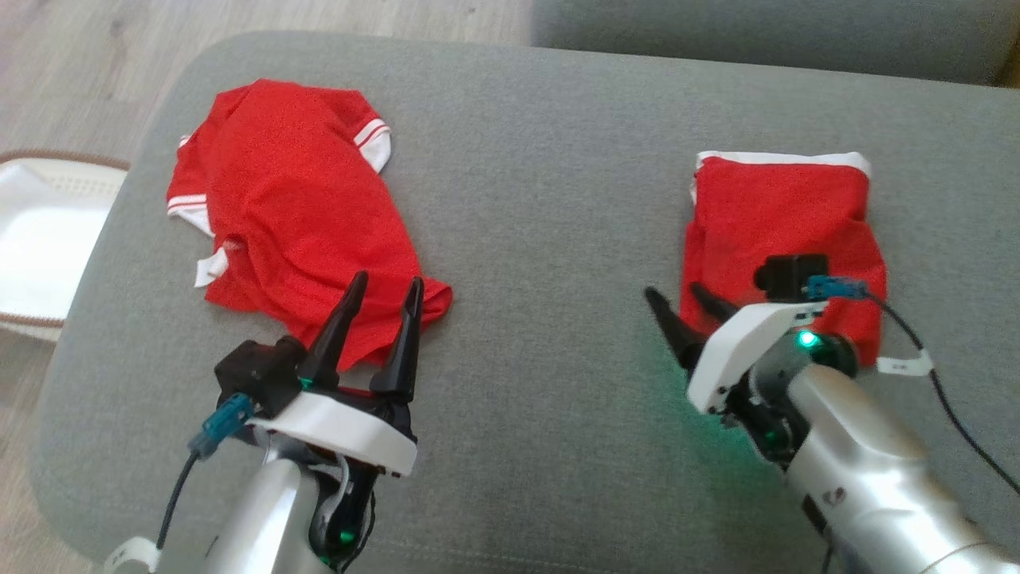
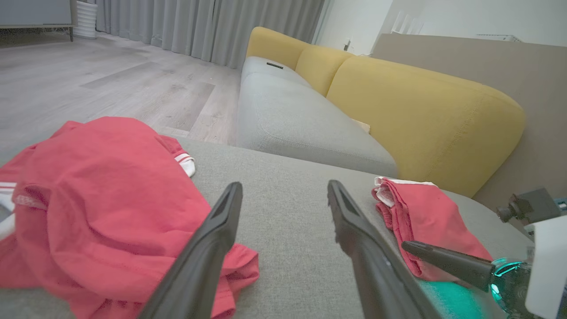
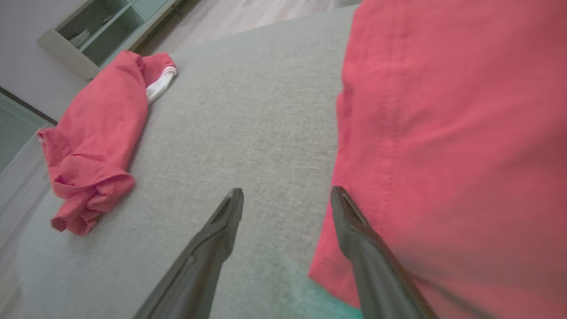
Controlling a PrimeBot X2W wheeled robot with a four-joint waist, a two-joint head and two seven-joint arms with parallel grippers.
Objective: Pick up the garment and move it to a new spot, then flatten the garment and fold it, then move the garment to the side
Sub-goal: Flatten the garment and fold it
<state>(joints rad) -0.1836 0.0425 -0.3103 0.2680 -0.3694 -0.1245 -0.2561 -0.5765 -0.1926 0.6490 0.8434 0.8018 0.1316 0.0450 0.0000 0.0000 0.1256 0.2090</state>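
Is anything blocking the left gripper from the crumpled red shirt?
Nothing visible does. The left gripper, jaws open, hovers at the near hem of the crumpled red shirt, with bare grey cushion beside it. The folded red garment lies apart on the right, next to the open right gripper.

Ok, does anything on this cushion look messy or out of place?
Yes: the red shirt on the left lies crumpled, with its hem bunched up near the left gripper. The folded red garment on the right looks tidy.
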